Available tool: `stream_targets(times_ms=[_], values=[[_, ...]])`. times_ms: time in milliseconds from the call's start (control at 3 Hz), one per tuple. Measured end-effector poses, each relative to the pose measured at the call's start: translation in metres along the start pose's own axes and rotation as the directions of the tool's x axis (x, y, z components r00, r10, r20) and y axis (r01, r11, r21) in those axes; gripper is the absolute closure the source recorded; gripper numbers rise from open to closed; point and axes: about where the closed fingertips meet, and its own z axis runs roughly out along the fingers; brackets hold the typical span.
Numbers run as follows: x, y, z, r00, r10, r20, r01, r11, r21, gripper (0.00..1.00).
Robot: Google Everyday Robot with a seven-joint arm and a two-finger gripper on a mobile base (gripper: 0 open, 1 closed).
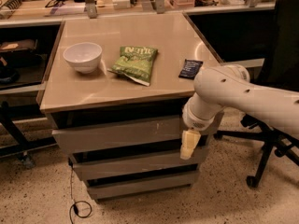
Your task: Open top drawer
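Top drawer [117, 134]: I see the widest grey front, slanted, pale scratches right of centre, shut; my gripper [188, 144] hangs by its lower right corner.

White arm [252, 97] in a smooth, rounded casing: one thick tubular link ending in a bulbous joint housing. Small dark dots spaced along the casing, too small to tell whether screws or holes. Short cylindrical wrist section below, white with a greyer lower edge. Pale cream-yellow end effector [188, 144], narrow and tapered, located just in front of the right end of the top drawer [117, 134].
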Motion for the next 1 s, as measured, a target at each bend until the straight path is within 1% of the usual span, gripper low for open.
stream_targets(times_ms=[333, 667, 1000], values=[[-0.0025, -0.0015, 0.0104, 1.000, -0.013, 0.002, 0.013, 0.9997, -0.020, 0.00], [-0.0027, -0.0027, 0.0193, 1.000, -0.001, 0.013, 0.001, 0.9988, -0.049, 0.17], [-0.0027, -0.0027, 0.0194, 1.000, 0.000, 0.013, 0.001, 0.9988, -0.050, 0.40]])
